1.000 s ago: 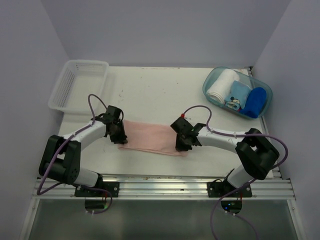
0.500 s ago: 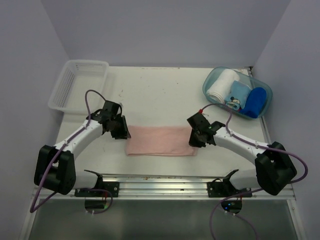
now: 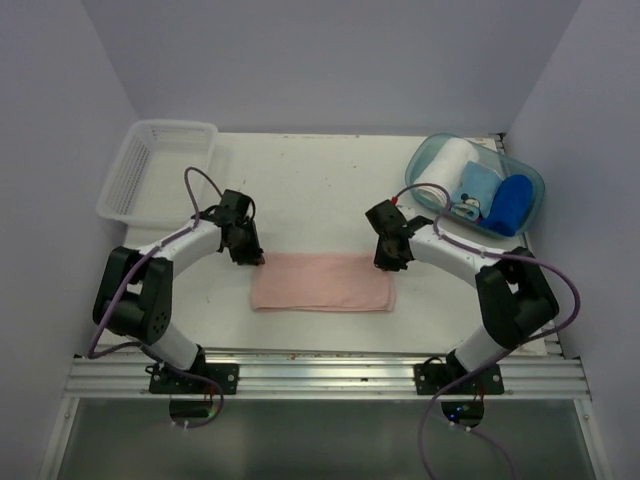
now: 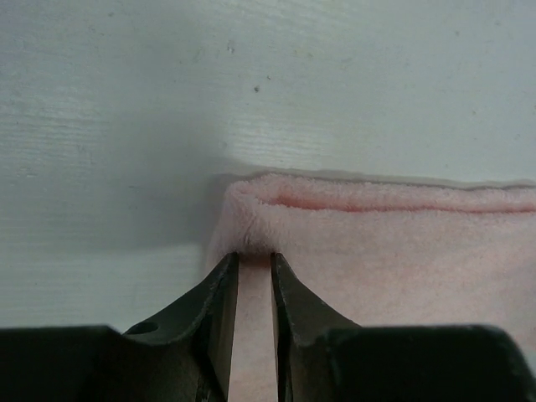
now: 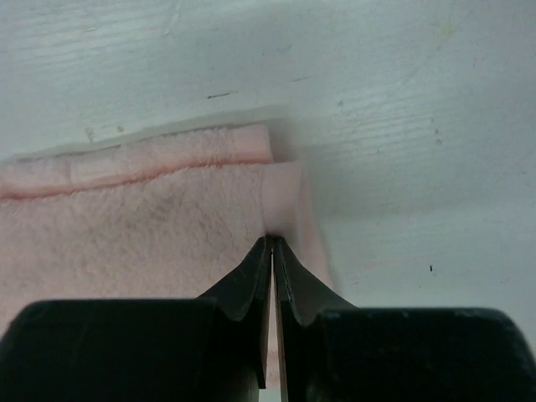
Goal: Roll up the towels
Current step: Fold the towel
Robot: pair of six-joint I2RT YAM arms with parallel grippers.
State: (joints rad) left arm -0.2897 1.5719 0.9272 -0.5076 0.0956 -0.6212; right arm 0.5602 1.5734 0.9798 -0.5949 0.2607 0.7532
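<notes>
The pink towel lies flat on the surface as a folded oblong. It stretches between the two pairs of fingers and reaches from them back toward the arms' bases. The left fingers stand at its far left corner with only a narrow gap. The cloth puckers right at their tips, but they do not nip that corner. The right fingers are all but closed on the far right corner, where a small flap of towel stands up just ahead of their tips. In both wrist views the towel's folded edge runs across just beyond the fingertips, with bare surface past it. The blue towel sits bundled in a clear tub, beyond and to the right of the right fingers and well apart from them. It lies beside a printed light blue cloth and a white towel. A white basket stands beyond and to the left of the left fingers.
</notes>
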